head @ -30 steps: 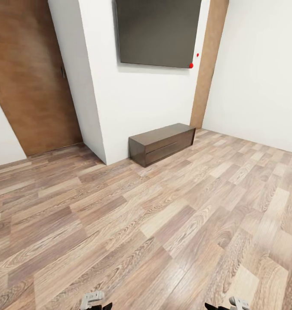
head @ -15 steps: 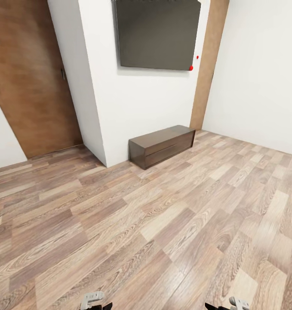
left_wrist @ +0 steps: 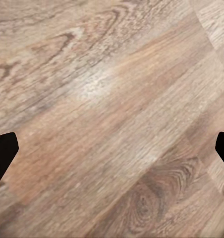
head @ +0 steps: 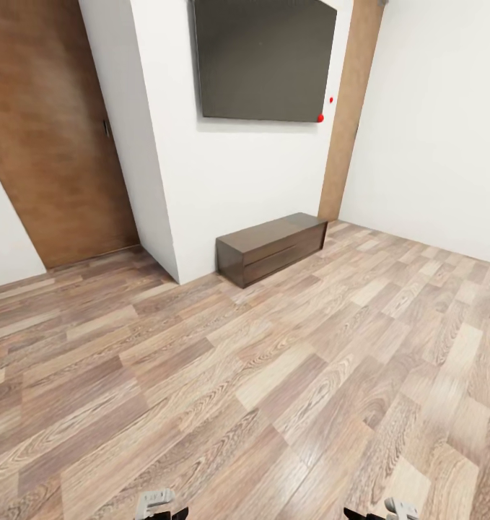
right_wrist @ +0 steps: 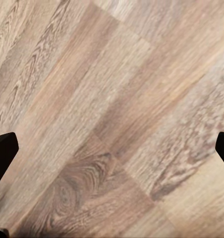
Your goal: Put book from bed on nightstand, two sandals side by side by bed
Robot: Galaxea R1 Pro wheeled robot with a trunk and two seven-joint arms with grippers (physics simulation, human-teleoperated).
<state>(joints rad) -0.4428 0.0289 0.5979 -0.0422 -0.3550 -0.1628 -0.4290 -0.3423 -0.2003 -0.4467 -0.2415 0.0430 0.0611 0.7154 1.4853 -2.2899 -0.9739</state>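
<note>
The book, the bed, the nightstand and the sandals are out of view. I face a room corner with a wood-plank floor (head: 288, 375), white walls and brown wooden wall panels. My left gripper (left_wrist: 112, 151) hangs over bare planks, open, its dark fingertips (left_wrist: 3, 153) far apart with nothing between them. My right gripper (right_wrist: 112, 153) is likewise open over the floor, with nothing between its fingertips (right_wrist: 3, 151). Parts of both grippers peek in at the lower edge of the head view, the left gripper (head: 158, 503) and the right gripper (head: 389, 509).
A long low dark wooden cabinet (head: 271, 245) with two wide drawers stands against the white wall. Above it hangs a dark flat screen (head: 263, 58). A brown wooden door or panel (head: 50, 130) is at the left, and a narrow brown panel (head: 349, 108) sits in the corner.
The whole head picture has slid slightly downward, so the camera has moved. The cabinet and screen keep their places in the room. Both grippers look the same.
</note>
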